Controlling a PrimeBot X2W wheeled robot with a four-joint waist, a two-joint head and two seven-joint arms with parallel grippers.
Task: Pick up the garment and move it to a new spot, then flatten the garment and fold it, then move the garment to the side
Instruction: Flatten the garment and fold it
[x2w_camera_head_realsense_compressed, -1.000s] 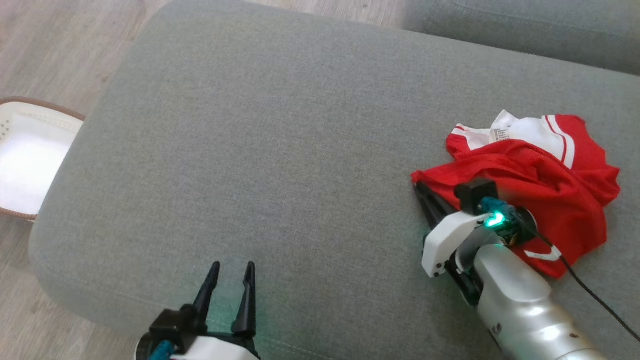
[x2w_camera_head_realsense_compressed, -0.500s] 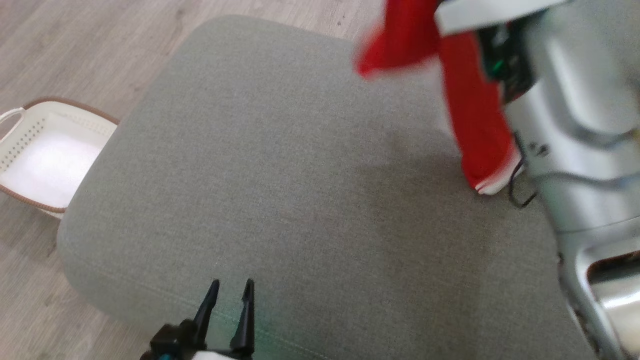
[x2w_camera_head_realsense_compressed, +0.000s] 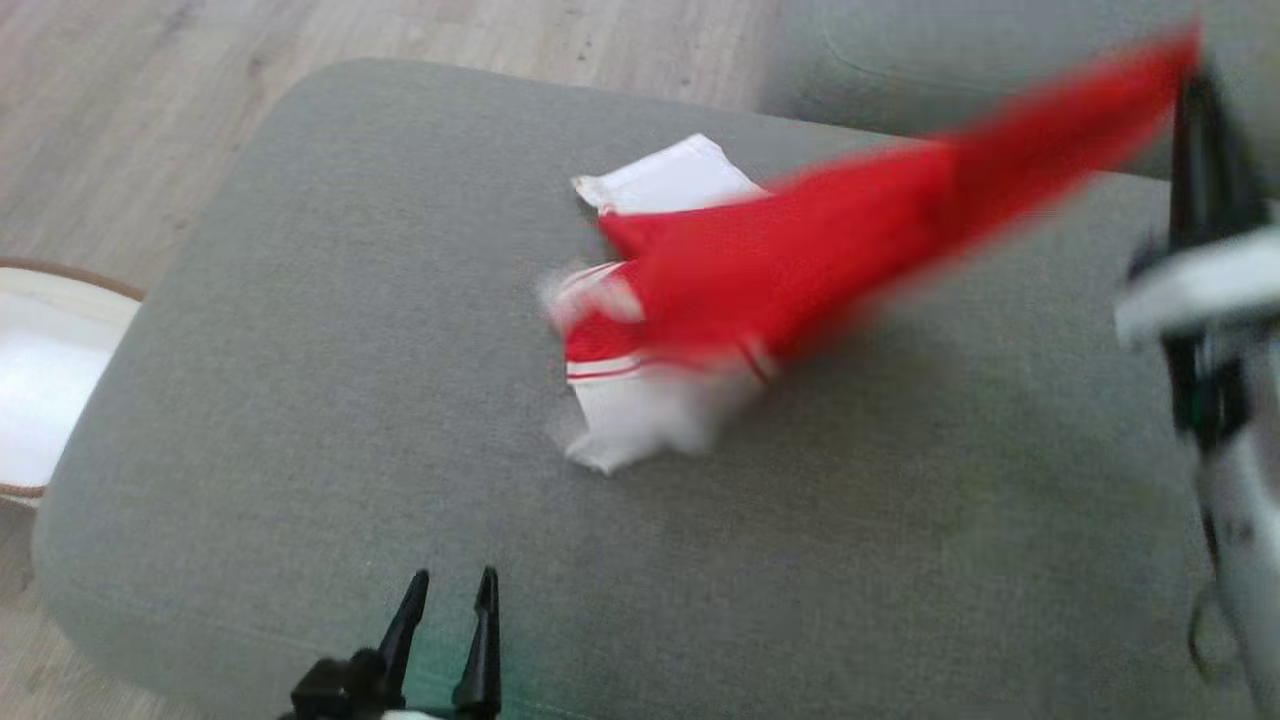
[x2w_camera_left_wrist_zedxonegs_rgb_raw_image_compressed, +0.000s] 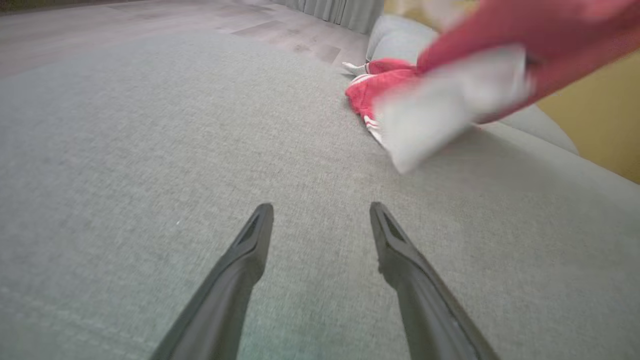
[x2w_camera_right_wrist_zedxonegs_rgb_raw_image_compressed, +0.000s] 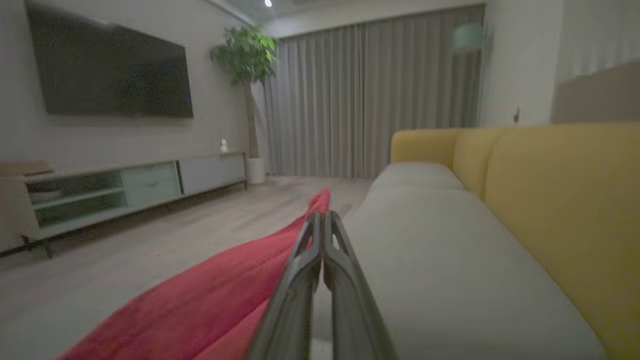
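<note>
Garment (x2w_camera_head_realsense_compressed: 760, 290) on grey cushion (x2w_camera_head_realsense_compressed: 350, 350); wooden floor (x2w_camera_head_realsense_compressed: 120, 100) beside.

My head camera looks from above, steeply down on the grey sofa cushion (x2w_camera_head_realsense_compressed: 400, 300). My left hand (x2w_camera_head_realsense_compressed: 453, 574) comes in at the bottom edge of that frame. The camera on my left wrist sits low and close over the same cushion and looks along it, toward the garment (x2w_camera_left_wrist_zedxonegs_rgb_raw_image_compressed: 385, 90) in the upper right of its frame. The camera on my right wrist is higher. It looks almost level along the yellow sofa back (x2w_camera_right_wrist_zedxonegs_rgb_raw_image_compressed: 550, 200) into the room, toward the curtains (x2w_camera_right_wrist_zedxonegs_rgb_raw_image_compressed: 370, 100), with the television (x2w_camera_right_wrist_zedxonegs_rgb_raw_image_compressed: 110, 70) at upper left. All three views share the garment and the grey seat.
</note>
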